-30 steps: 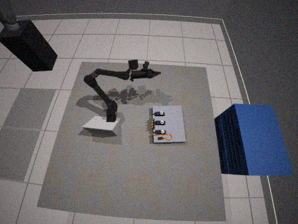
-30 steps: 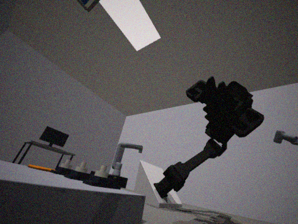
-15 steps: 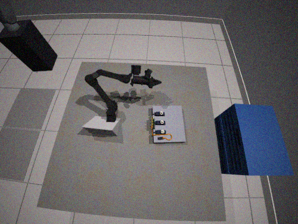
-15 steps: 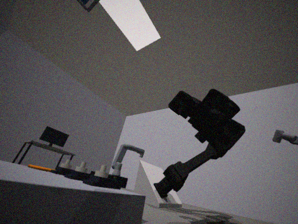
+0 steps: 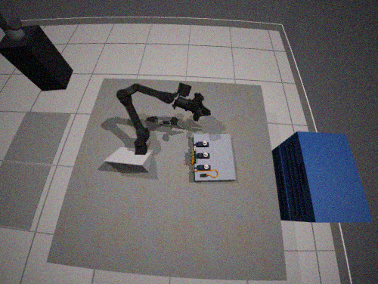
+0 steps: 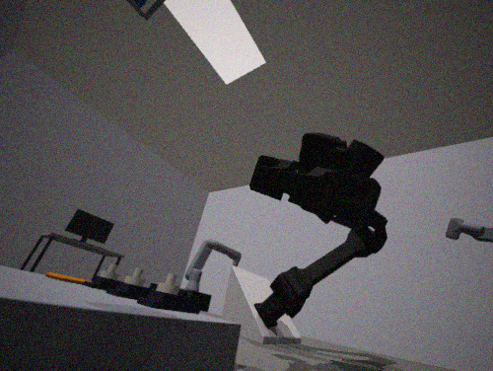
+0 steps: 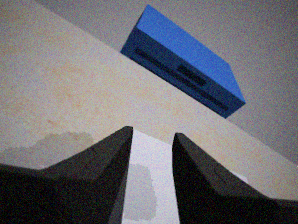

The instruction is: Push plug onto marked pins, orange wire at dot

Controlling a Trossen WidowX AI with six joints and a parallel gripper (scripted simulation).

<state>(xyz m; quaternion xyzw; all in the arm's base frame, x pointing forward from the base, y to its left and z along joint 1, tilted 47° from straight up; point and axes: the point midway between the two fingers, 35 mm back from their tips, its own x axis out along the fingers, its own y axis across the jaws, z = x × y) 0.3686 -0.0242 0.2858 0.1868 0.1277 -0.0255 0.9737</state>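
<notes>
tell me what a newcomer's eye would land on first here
Probably the big bright blue box, standing at the right of the top view and beyond the jaws in the wrist view. Next comes the black jointed robot arm, reaching up from its white wedge-shaped base, then the thin orange wire loop on the pale grey slab.

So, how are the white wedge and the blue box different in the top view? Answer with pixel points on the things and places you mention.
The white wedge [image 5: 126, 162] has a sloped top; the blue box [image 5: 336, 177] [image 7: 187, 47] has a flat one. The wedge is smaller than the box. The wedge carries the arm's foot; nothing stands on the box.
</notes>
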